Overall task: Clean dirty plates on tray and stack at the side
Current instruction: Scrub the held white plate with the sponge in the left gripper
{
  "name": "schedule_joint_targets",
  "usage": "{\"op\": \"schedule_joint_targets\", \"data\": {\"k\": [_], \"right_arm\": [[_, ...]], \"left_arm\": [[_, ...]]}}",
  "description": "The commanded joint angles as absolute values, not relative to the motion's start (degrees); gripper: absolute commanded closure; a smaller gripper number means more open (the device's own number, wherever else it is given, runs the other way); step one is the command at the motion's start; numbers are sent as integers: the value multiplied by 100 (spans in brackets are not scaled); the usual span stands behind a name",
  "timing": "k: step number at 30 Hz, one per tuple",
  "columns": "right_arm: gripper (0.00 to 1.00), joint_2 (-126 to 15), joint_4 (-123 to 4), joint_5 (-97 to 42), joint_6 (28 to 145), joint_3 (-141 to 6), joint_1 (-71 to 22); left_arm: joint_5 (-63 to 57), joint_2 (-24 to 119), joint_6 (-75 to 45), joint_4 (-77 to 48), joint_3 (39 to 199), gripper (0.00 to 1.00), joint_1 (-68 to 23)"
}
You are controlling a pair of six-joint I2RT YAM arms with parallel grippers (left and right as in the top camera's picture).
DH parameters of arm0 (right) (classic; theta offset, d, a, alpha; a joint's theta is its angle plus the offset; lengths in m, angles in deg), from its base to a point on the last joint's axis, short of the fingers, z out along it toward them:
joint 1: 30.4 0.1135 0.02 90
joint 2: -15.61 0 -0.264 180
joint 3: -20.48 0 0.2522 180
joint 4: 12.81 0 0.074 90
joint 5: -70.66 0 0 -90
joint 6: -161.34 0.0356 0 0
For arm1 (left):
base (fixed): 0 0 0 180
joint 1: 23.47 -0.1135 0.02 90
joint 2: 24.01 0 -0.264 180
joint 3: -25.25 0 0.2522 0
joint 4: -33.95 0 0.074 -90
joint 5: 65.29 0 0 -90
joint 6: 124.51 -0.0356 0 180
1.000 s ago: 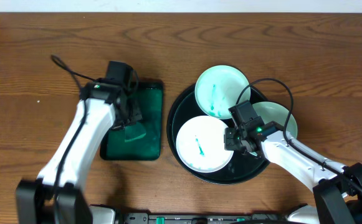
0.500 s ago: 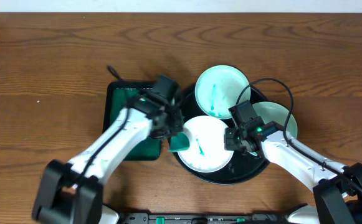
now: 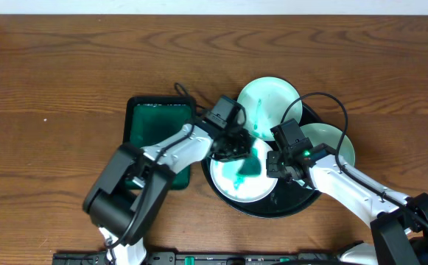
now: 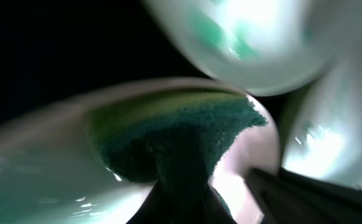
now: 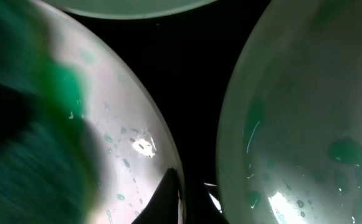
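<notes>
In the round black tray (image 3: 287, 204) at frame centre, the left hand (image 3: 239, 153), just swung over from the green rectangular tray (image 3: 151, 121), is pressing its clamped sponge (image 3: 248, 166) onto the front plate (image 3: 230, 185), whose right rim the right hand (image 3: 276, 163) is pinching shut, so scrubbing is beginning.

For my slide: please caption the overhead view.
The left gripper presses a green sponge on the front plate while the right gripper pinches its rim.

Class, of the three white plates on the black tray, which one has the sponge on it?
The front plate, nearest the green tray: the left gripper holds the green sponge on it. The rear plate and the right plate have none.
</notes>
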State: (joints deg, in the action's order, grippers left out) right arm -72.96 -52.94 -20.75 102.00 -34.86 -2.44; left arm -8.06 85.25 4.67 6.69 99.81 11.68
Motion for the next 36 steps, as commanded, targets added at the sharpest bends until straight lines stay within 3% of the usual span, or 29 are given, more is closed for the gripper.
{"op": "schedule_joint_targets", "data": {"k": [1,18,28,33,36], "right_arm": [[99,-7392,-5268,-1787,10305,-3440,-261],[99,-7392,-5294,-1787,10305,-3440,-261],[99,-7392,-5292,-1787,10305,-3440,-261],[99,-7392,-5294,-1787,10302,-3440,-261],[99,-7392,-5294,-1784,10302,-3440,-261]], "left_arm": [[-1917,8820,432,769,9924,93,1575],[1390,8791,1061,-1773,10272,93,1339],[3405,8787,1059,-2540,10538,93,928],[3268,8787,985,-2055,10536,93,913],[2151,8798,554,-1416,10525,93,956]]}}
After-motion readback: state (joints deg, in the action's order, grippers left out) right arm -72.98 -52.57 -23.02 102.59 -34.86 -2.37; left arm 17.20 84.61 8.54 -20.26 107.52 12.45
